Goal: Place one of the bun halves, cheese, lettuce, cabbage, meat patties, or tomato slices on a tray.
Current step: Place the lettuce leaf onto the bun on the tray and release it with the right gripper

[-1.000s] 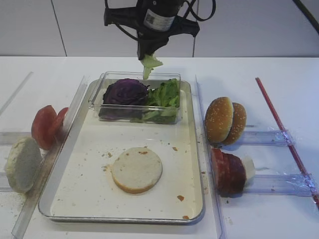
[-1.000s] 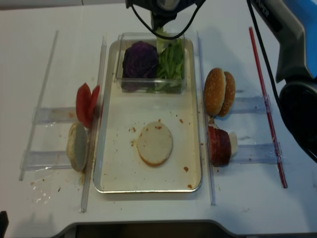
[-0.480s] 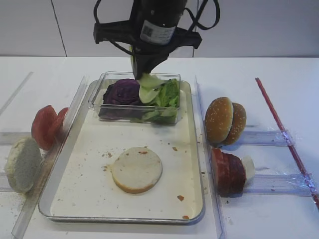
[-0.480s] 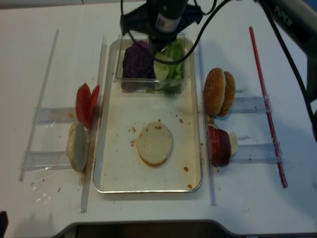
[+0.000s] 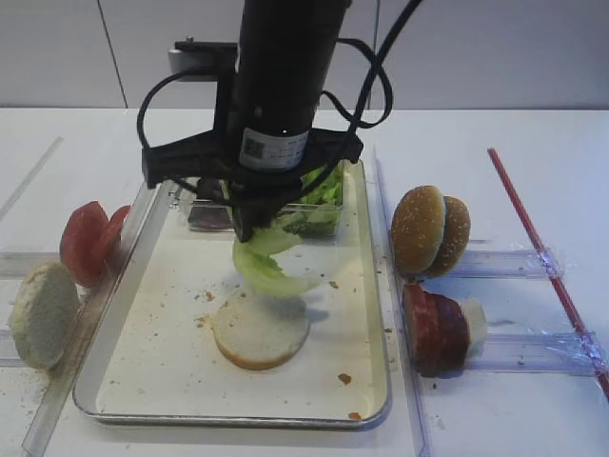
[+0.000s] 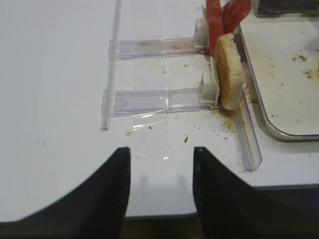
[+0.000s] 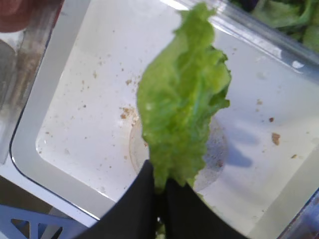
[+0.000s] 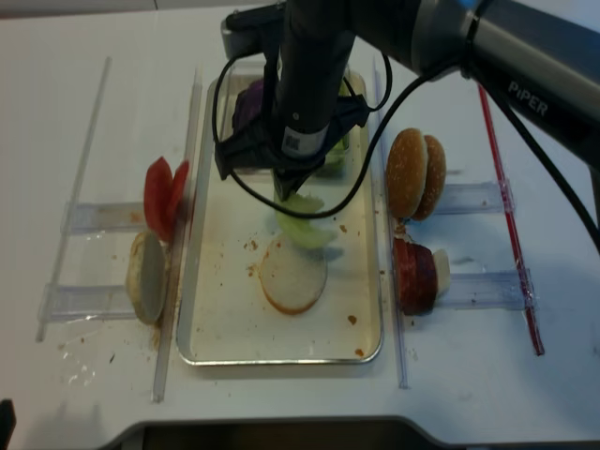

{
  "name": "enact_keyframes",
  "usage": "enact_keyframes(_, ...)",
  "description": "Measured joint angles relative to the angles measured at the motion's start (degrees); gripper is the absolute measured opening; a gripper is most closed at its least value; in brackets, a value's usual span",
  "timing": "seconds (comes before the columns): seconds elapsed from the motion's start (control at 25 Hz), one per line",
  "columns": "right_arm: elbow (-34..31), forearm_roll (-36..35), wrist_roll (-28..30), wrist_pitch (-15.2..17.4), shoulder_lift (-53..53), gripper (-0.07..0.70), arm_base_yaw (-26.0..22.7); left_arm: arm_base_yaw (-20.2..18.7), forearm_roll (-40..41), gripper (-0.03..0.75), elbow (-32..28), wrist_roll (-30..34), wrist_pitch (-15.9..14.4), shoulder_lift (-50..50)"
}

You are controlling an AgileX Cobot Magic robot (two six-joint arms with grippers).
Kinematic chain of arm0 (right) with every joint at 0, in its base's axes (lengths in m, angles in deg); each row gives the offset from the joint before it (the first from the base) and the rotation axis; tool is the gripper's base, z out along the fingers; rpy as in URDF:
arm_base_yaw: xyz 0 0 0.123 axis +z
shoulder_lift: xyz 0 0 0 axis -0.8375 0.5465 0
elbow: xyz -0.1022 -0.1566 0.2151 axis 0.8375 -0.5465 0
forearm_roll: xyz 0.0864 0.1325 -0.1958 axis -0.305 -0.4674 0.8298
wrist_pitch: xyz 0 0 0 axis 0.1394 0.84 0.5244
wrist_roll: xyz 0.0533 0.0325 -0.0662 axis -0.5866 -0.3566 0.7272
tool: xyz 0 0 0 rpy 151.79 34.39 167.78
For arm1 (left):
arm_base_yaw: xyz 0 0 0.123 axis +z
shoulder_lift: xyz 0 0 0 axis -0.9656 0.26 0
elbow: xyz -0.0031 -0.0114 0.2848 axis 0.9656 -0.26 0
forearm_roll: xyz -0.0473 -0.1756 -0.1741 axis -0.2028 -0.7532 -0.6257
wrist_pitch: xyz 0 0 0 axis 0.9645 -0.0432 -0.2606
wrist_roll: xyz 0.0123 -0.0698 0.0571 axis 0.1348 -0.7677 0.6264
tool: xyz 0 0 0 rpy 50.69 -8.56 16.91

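My right gripper (image 5: 249,228) is shut on the stem end of a light green lettuce leaf (image 5: 271,267). The lettuce (image 7: 184,114) hangs just above a pale bun half (image 5: 259,333) lying cut face up in the middle of the tray (image 5: 228,417). In the right wrist view the black fingers (image 7: 144,199) pinch the leaf over that bun half (image 7: 215,152). My left gripper (image 6: 160,152) is open and empty over the table's near left edge, short of an upright bun half (image 6: 230,69) and the tomato slices (image 6: 224,17).
A clear box (image 5: 319,217) at the tray's far end holds purple cabbage (image 8: 246,101) and more greens. Sesame bun halves (image 5: 428,228), meat patties (image 5: 433,328) and a white slice (image 5: 474,319) stand in racks on the right. Tomato slices (image 5: 88,240) and a pale bun half (image 5: 40,312) stand on the left.
The right gripper has carried the lettuce leaf level toward the near side from above the clear box to just over the bun half on the tray. The left gripper is out of the earlier views.
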Motion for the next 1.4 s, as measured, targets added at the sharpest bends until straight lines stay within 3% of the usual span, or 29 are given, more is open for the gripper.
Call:
enact_keyframes(0.36, -0.62, -0.28, -0.12, -0.22, -0.12, 0.048, 3.59, 0.0, 0.0, 0.286, 0.0, 0.0, 0.0, 0.0)
enact_keyframes(1.4, -0.62, 0.9, -0.12, -0.67, 6.78, 0.048, 3.59, 0.0, 0.0, 0.286, 0.0, 0.0, 0.0, 0.0)
